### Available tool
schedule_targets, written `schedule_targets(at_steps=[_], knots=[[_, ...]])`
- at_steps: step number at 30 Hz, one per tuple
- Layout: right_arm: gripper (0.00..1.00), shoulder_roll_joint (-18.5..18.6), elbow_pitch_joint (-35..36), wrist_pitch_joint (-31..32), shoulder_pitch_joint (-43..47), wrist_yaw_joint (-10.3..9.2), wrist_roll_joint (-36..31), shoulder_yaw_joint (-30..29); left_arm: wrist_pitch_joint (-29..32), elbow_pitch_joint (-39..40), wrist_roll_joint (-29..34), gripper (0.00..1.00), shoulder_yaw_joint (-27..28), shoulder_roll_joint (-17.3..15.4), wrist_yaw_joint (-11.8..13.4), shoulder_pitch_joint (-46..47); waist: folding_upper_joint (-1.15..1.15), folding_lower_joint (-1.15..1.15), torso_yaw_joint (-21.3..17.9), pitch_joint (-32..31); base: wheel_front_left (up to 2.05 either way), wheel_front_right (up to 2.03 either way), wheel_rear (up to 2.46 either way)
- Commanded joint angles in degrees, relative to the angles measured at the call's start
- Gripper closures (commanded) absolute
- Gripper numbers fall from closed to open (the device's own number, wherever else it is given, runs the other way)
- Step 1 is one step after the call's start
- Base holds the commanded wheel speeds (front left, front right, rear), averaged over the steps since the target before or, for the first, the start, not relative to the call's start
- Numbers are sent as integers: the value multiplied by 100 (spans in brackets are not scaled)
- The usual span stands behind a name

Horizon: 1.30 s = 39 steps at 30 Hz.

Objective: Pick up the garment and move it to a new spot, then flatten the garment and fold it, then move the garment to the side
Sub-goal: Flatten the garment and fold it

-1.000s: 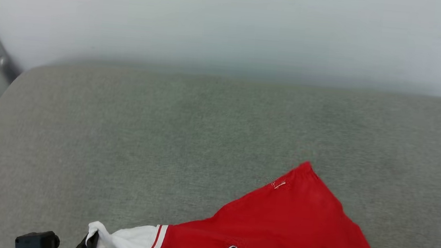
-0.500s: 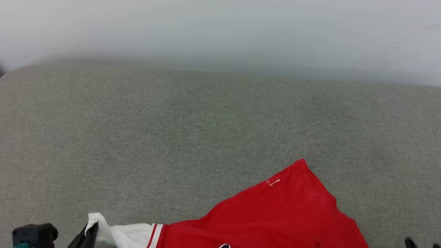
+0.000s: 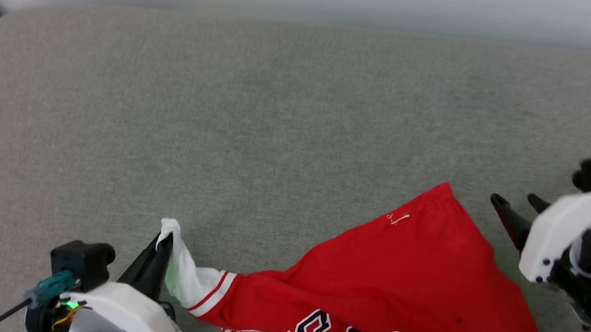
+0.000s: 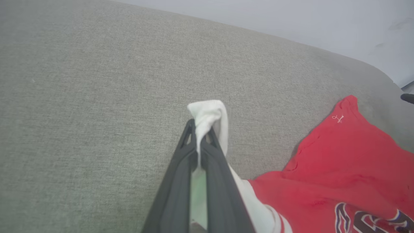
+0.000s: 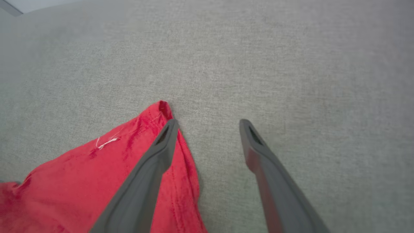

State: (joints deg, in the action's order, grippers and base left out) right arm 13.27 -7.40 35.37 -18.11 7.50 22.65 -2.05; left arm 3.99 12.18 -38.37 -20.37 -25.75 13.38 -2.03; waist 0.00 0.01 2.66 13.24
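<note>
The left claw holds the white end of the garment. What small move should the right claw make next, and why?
Probably the right claw should shift slightly toward the garment and close on its red corner. It is open, one finger over the cloth edge, the other over bare grey cushion, while the left claw is shut on the white end.

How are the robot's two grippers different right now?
The left gripper is shut, pinching the garment by its white end. The right gripper is open and holds nothing. The left gripper sits at that white end, while the right gripper is beside the red corner. Both have long dark fingers, and both are over the grey cushion.
</note>
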Motion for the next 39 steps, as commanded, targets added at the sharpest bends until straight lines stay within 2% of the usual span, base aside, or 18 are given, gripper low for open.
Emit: schedule_targets(at_steps=[1, 6, 12, 13, 14, 15, 21, 30, 33, 39], knots=[[0, 110, -93, 443, -307, -2, 120, 223, -43, -40, 33, 100, -33, 54, -67, 191, 0, -1, 234, 326, 0, 0, 0], [0, 295, -287, 1759, -875, -2, 258, 714, -174, -248, 35, 100, -113, 179, -239, 505, 0, -1, 427, 623, 0, 0, 0], [0, 334, -767, 2380, -1025, -2, 267, 1131, -284, -475, 30, 100, -213, 292, -383, 742, 0, -1, 562, 810, 0, 0, 0], [52, 297, -872, 2461, -1007, -3, 303, 1175, -288, -508, 26, 100, -224, 303, -405, 766, 0, -1, 574, 820, 0, 0, 0], [80, 295, -955, 2521, -1005, -2, 305, 1242, -301, -540, 23, 100, -234, 310, -429, 788, 0, -1, 586, 827, 0, 0, 0], [100, 300, -1052, 2612, -991, -2, 328, 1303, -311, -573, 18, 100, -240, 313, -435, 806, 0, -1, 593, 827, 0, 0, 0], [100, 391, -1279, 2552, -1136, -2, 529, 1411, -332, -740, -16, 100, -237, 300, -460, 806, 0, -1, 578, 694, 0, 0, 0], [100, 619, -1267, 1667, -1400, -2, 493, 1434, -438, -980, -48, 100, -56, 125, -525, 926, 0, -1, 364, 40, 0, 0, 0], [100, 710, -1345, 1361, -1532, -2, 466, 1471, -359, -1082, 52, 100, 60, -125, -585, 1264, 0, -1, 221, -370, 0, 0, 0], [100, 864, -1392, 1077, -1833, -3, 393, 1404, -250, -1368, 66, 100, 251, -313, -727, 2080, 0, -1, 52, -737, 0, 0, 0]])
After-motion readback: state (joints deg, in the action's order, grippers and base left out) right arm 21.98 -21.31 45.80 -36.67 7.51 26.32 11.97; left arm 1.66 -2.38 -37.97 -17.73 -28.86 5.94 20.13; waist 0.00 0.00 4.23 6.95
